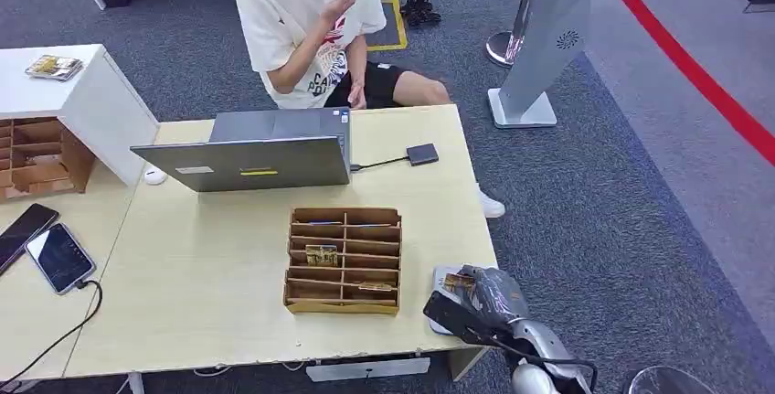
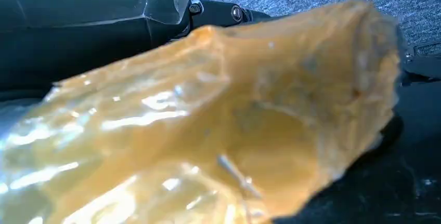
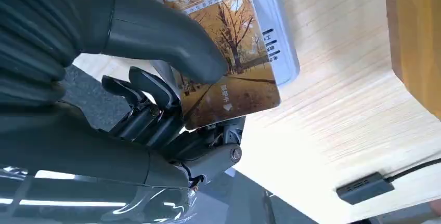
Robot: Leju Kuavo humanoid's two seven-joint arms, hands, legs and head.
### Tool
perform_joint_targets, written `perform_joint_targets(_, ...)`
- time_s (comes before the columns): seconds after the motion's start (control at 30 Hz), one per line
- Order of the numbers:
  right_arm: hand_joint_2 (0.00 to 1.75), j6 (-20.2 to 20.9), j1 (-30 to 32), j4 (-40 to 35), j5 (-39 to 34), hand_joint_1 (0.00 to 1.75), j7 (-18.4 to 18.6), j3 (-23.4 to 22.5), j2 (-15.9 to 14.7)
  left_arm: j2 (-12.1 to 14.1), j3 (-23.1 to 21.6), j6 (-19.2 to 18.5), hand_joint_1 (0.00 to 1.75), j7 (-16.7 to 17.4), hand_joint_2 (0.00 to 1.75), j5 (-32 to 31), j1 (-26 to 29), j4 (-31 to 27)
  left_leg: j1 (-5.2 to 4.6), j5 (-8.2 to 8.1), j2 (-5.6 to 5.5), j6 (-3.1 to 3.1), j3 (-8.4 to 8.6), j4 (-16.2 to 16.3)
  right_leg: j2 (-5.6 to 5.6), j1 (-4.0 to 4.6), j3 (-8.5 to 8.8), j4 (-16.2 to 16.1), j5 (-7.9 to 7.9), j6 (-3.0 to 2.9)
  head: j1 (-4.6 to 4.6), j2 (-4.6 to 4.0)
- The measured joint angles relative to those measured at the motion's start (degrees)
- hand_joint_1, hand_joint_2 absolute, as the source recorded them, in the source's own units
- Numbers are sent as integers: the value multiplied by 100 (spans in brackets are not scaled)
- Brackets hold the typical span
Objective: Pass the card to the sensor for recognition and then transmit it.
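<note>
From the head view, the right hand (image 1: 480,292) sits at the table (image 1: 210,266) edge nearest the robot, over a pale flat sensor (image 1: 445,277), just beside a wooden slotted organiser (image 1: 345,260). The right wrist view shows what that view cannot: the thumb (image 3: 161,31) presses on top of the card (image 3: 229,73) and the dark fingers (image 3: 148,86) curl beneath it, so the card is pinched, lying over the white sensor (image 3: 278,37). The card bears an autumn tree picture; the letters "OTE" show at its edge, and its small characters are too fine to read. A dark adapter (image 3: 364,187) on a cable lies farther along the table. In the left wrist view a blurred amber mass (image 2: 208,125) covers the left hand, so I cannot tell its state. A person (image 1: 311,28) sits behind an open laptop (image 1: 251,152); two phones (image 1: 41,243) lie at the left.
</note>
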Motion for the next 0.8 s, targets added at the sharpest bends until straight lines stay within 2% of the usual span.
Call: perform_joint_targets(0.8,175,-31,48,-37,0,175,37,-9,0,0,-2,-2,0,0,0,15,-1,0,0,0,0,0,3,0,0,0,3,0,0,0,0,0)
